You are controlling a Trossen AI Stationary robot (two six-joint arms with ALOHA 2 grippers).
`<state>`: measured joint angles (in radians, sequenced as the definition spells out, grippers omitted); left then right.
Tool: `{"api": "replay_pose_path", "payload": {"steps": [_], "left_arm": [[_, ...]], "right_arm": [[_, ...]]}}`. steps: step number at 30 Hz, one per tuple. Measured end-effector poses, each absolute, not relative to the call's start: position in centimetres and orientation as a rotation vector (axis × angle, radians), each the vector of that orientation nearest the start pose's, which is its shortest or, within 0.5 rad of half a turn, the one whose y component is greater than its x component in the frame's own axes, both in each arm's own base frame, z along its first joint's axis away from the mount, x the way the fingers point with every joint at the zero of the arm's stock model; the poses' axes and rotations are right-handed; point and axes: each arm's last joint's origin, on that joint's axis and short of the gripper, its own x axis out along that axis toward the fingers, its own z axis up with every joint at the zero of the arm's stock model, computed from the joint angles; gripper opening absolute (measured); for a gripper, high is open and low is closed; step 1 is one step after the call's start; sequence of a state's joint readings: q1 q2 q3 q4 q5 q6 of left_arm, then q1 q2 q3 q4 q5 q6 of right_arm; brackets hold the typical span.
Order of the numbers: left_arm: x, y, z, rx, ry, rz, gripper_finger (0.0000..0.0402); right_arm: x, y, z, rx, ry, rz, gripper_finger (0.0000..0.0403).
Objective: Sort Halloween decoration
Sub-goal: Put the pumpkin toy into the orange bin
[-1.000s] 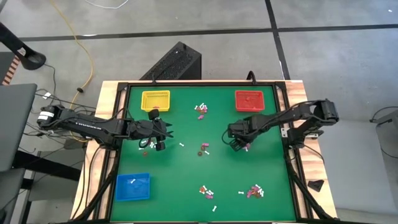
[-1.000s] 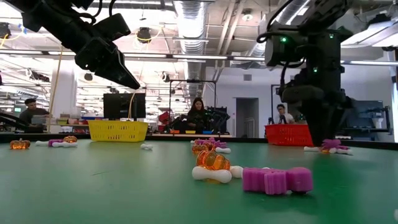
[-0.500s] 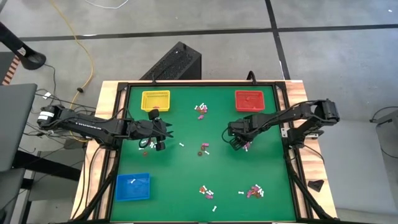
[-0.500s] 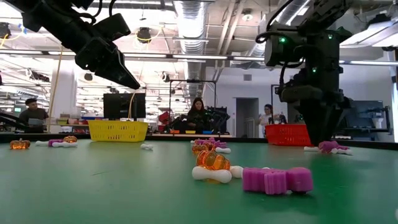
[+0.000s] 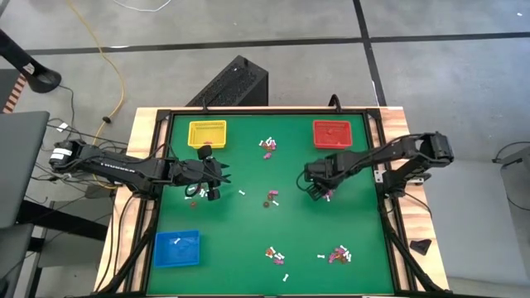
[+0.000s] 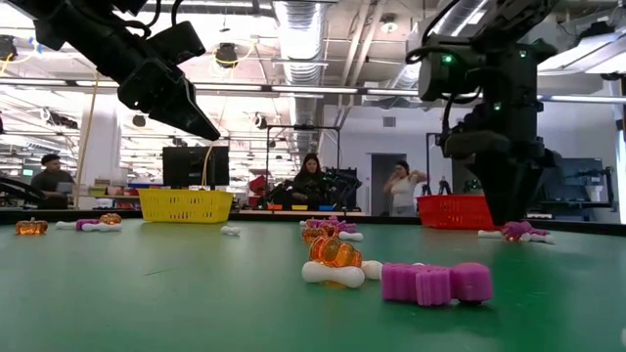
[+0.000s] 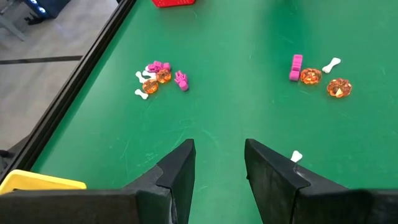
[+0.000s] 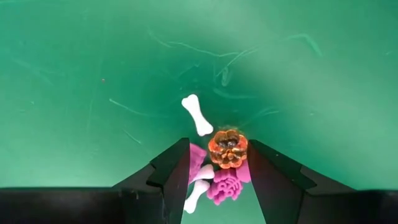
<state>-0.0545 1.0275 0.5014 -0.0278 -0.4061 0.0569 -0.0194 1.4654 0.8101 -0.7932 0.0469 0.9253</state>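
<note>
Trinkets (image 5: 176, 241) lie in blue tray (image 5: 177, 259); both pincers (image 5: 319, 192) (image 5: 207, 186) gape, holding nothing.

Three trays on the green surface (image 5: 248, 240): one yellow (image 5: 207, 133) upper left, one red (image 5: 332, 133) upper right, one blue (image 5: 176, 248) lower left, two arms, one tool (image 5: 210, 180) at left, one tool (image 5: 317, 189) at right, trinkets (image 5: 267, 147) in about six small scattered groups, exact number unclear
</note>
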Motion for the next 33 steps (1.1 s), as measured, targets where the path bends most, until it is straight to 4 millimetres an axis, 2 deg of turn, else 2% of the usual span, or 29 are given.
{"api": "replay_pose_path", "payload": {"steps": [15,22,29,33], "left_arm": [[20.6,0.0,20.8,0.183,0.556,0.327,0.013],[20.6,0.0,20.8,0.183,0.556,0.327,0.013],[20.6,0.0,20.8,0.183,0.555,0.327,0.013],[20.6,0.0,20.8,0.183,0.555,0.327,0.013]], "right_arm": [[23.0,-0.4,15.3,0.726,1.324,-0.778,0.0191],[23.0,-0.2,15.2,0.728,1.322,-0.778,0.0188],[23.0,-0.2,15.3,0.713,1.325,-0.764,0.0136],[23.4,-0.2,15.9,0.692,1.33,-0.741,0.0109]]}}
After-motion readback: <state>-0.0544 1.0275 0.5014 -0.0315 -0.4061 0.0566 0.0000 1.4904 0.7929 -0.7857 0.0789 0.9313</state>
